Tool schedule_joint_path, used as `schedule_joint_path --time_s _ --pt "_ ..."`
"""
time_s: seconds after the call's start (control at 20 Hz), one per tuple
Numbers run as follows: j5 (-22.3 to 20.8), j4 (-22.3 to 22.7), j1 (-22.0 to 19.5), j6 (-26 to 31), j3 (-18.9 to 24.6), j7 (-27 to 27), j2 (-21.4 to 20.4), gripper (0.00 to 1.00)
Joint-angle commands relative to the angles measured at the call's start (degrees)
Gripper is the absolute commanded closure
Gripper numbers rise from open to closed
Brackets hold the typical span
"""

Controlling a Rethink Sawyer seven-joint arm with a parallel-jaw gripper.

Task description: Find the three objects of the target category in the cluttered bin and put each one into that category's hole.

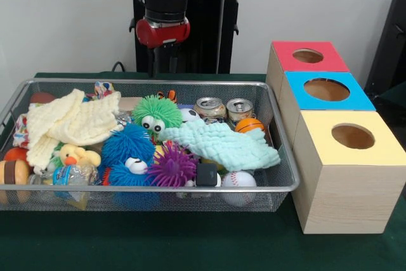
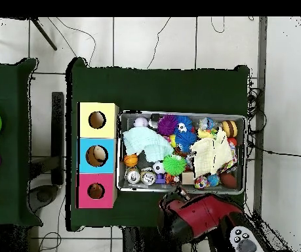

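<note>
A wire mesh bin (image 1: 146, 188) holds mixed clutter. Three small balls show: a baseball (image 1: 239, 179) at the front right, an orange basketball (image 1: 249, 125) and a soccer ball (image 1: 189, 115) further back. Two cans (image 1: 210, 107) (image 1: 240, 108) stand at the rear. Fuzzy toys lie in the middle: green (image 1: 156, 113), blue (image 1: 129, 150) and purple (image 1: 171, 165). A mint cloth (image 1: 225, 144) and a cream cloth (image 1: 70, 122) cover other items. My gripper (image 1: 163, 68) hangs above the bin's far rim, holding nothing I can see. In the overhead view the red arm (image 2: 202, 213) hides it.
Right of the bin stand three wooden boxes with round holes on top: red (image 1: 285, 61), blue (image 1: 298, 96) and yellow (image 1: 380, 150). A yellow duck (image 1: 73, 155) and a burger toy (image 1: 13, 172) lie at the bin's left. Green cloth covers the table (image 1: 190, 239).
</note>
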Motion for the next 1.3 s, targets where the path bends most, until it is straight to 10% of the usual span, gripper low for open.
schedule_joint_path --time_s 0.05,1.3 --pt "-1.7 -2.6 0.5 -4.8 -2.0 7.7 3.9 0.0" --pt "-1.1 -4.9 1.2 -7.2 -3.3 6.8 8.0 0.0"
